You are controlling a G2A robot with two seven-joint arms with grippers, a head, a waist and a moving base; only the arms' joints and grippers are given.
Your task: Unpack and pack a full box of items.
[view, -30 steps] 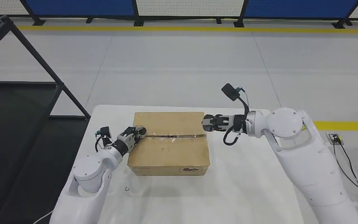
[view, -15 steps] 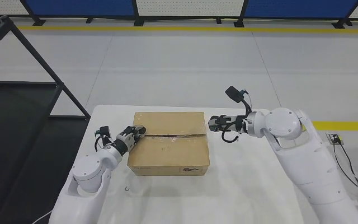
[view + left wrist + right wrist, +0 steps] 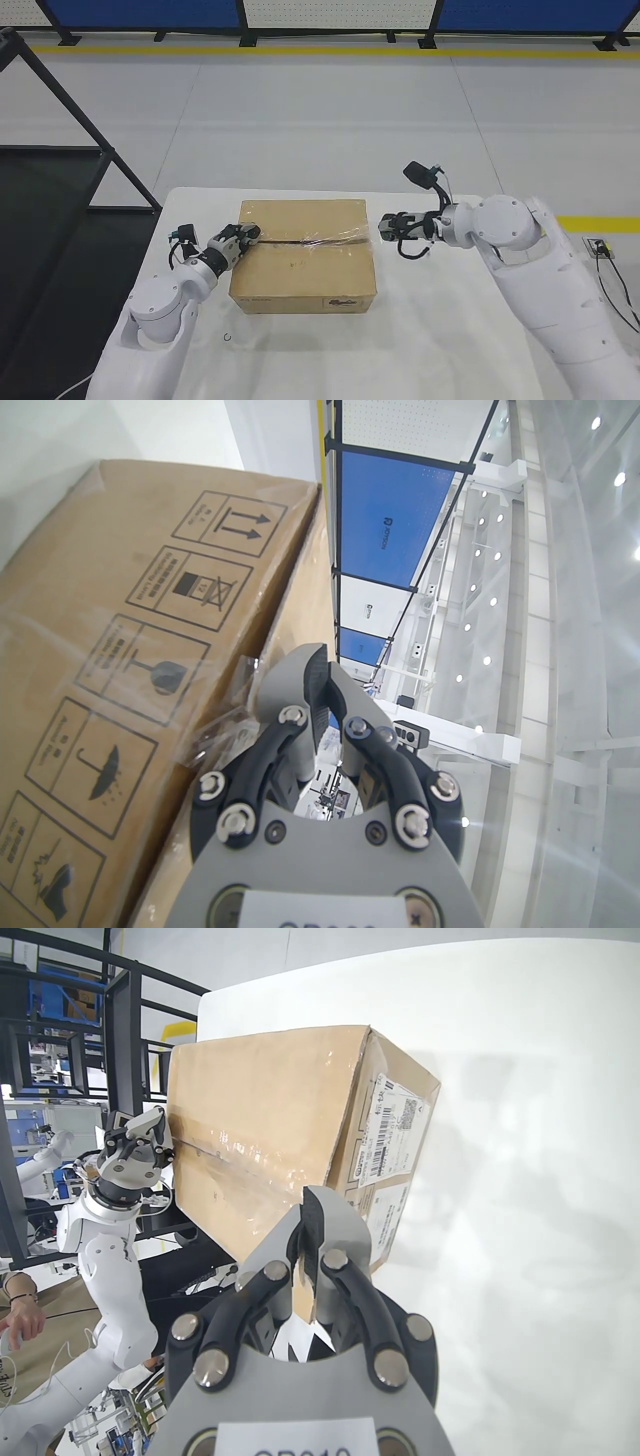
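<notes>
**Tape coming away as my right claw draws back**

From the top, the box (image 3: 303, 262) sits shut on the white worktop (image 3: 440, 330), between my two arms. A second ago my right claw (image 3: 385, 226) was right at the box's end; now it stands a little clear of it. The clear tape (image 3: 335, 238) along the top seam has risen into a crinkled ridge that runs toward that claw. My left claw (image 3: 250, 234) has not shifted from the opposite end of the seam. The box itself has barely moved.

In my left wrist view, the left claw (image 3: 322, 672) is clenched, tips pressed together at the box's upper edge. A crumple of loose tape (image 3: 220, 720) lies just beside it. I cannot tell whether any tape is pinched between the tips.

In my right wrist view, the right claw (image 3: 306, 1223) is clenched on a strip of the tape. Beyond it the seam's film looks wrinkled and lifted. The label (image 3: 395, 1128) is on the box's near end.

I judge the unsealing is under way but not finished, since the flaps are still closed. If the tape tears or slips from my grip, I would have to find an edge again.
</notes>
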